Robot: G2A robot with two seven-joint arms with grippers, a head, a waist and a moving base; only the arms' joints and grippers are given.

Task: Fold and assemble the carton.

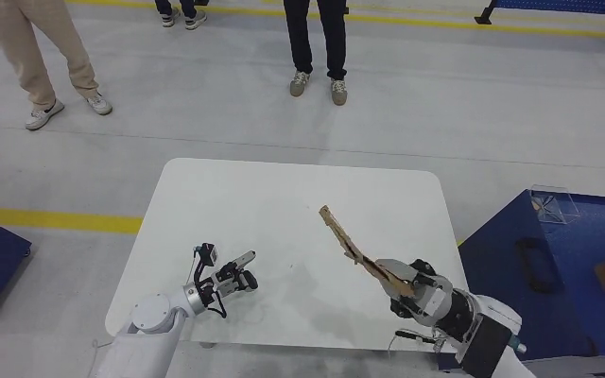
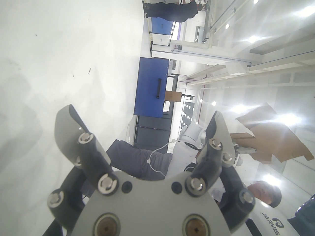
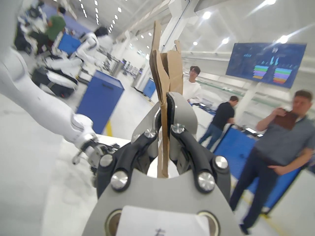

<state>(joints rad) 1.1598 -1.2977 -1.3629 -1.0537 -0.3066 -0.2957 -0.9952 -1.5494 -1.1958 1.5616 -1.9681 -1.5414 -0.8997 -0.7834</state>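
A flattened brown carton (image 1: 352, 245) is held in the air above the right part of the white table (image 1: 284, 217), seen edge-on as a thin strip. My right gripper (image 1: 395, 282) is shut on its lower end; in the right wrist view the carton (image 3: 163, 74) rises straight out from between the closed fingers (image 3: 181, 109). My left gripper (image 1: 241, 270) sits low over the table's front left, open, with nothing between its fingers (image 2: 71, 124). From the left wrist view the carton (image 2: 273, 133) shows farther off, apart from this gripper.
Blue cabinets (image 1: 539, 274) stand just right of the table. People stand on the floor beyond the far edge (image 1: 317, 47). A yellow floor line (image 1: 66, 221) runs to the left.
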